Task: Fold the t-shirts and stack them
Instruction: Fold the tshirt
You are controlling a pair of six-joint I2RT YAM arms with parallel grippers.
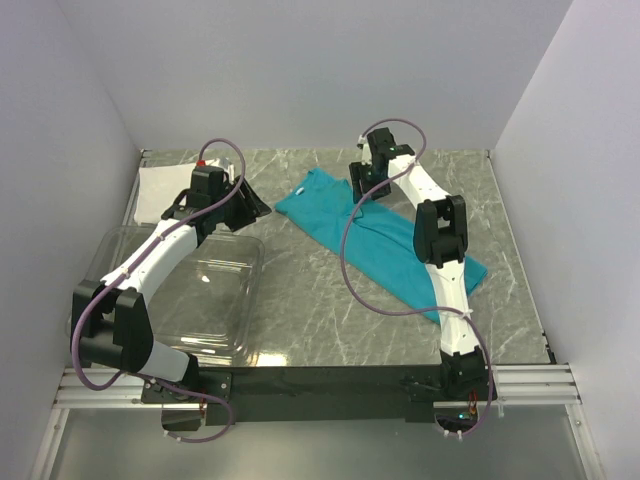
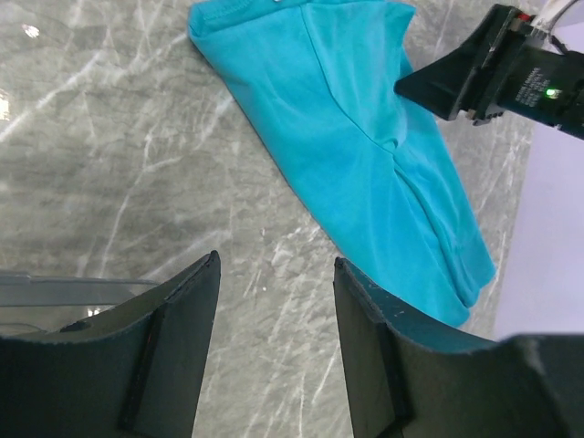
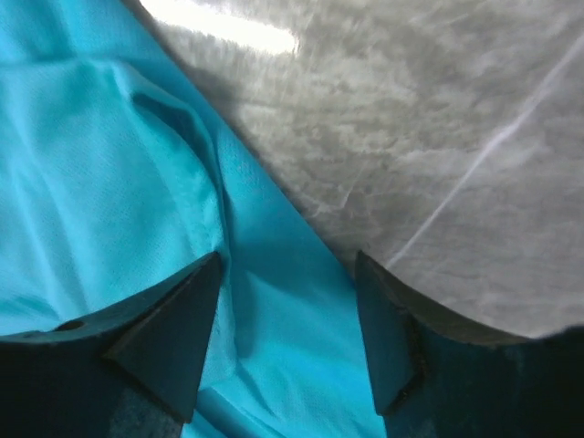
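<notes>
The teal-blue t-shirt (image 1: 385,235) lies as a long diagonal strip across the middle of the table, also in the left wrist view (image 2: 365,146). The white t-shirt (image 1: 162,190) is a folded rectangle at the back left. My left gripper (image 1: 252,204) is open and empty over bare table, just left of the teal shirt's far end; its jaws (image 2: 276,265) stand wide apart. My right gripper (image 1: 362,190) is open, low over the teal shirt's far edge. In the right wrist view the gripper (image 3: 287,274) straddles that edge (image 3: 274,265), holding nothing.
A clear plastic bin (image 1: 195,290) stands at the front left under my left arm, its rim in the left wrist view (image 2: 64,290). The grey marble table (image 1: 300,300) is walled at the back and sides. My right gripper shows in the left wrist view (image 2: 497,64).
</notes>
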